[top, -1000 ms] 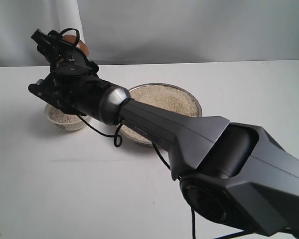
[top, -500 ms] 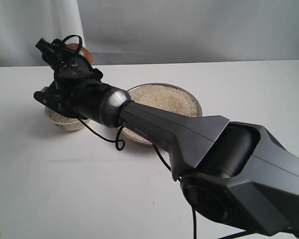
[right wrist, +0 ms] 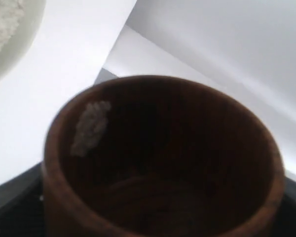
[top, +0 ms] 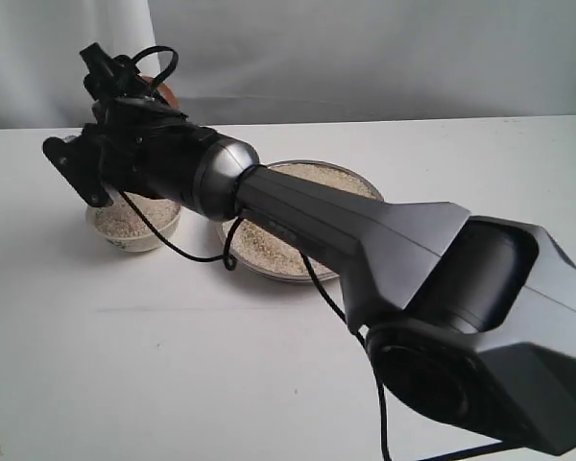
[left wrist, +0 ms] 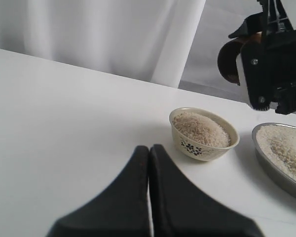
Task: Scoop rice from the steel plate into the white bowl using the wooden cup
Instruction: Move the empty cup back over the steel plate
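Since earlier, my right claw (top: 139, 82) has shifted, clamped on cup (right wrist: 163, 158), uncovering bowl (top: 125, 240) at 9 o'clock of plate (top: 280, 275); left claw (left wrist: 149, 150) together.

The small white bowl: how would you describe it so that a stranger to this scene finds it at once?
On the white table, look for the wide, shiny steel plate holding pale rice. Beside it, not touching, stands a small cream-white ceramic bowl, also filled with rice. Only the bowl is deep and carries a dark flower pattern outside.
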